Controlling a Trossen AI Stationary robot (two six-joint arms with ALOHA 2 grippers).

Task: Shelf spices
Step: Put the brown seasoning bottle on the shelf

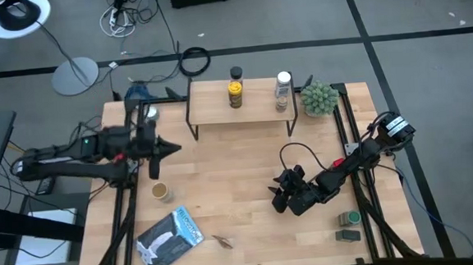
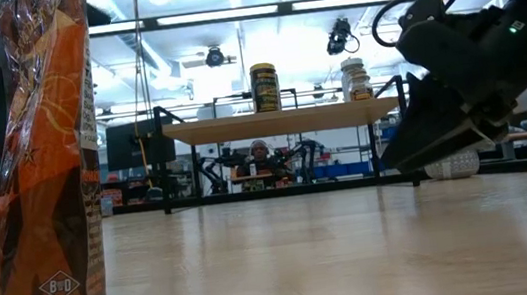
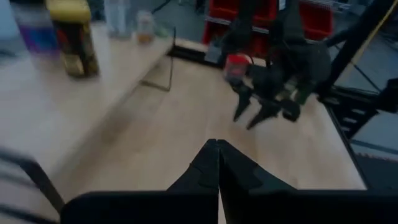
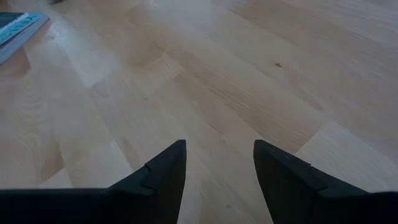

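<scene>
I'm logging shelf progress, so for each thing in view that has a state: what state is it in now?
Left gripper: shut, empty, left of the shelf.
Right gripper: open, empty, low over the table.
Shelf: upright, holding jars.
Yellow jar: upright on the shelf.
White-capped bottle: upright on the shelf.
Tan-lidded jar: upright on the table, not shelved.
Blue-white packet: lying flat on the table.

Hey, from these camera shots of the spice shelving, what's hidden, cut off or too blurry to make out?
- High view: the labels on the shelf jars are too small to read.
- High view: the two small tins near the right arm are tiny; contents unclear.
- Low view: the orange packet is cut off at the top edge.
- Left wrist view: motion blur smears the yellow jar.
- Right wrist view: the blue packet is cut off at the corner.
</scene>
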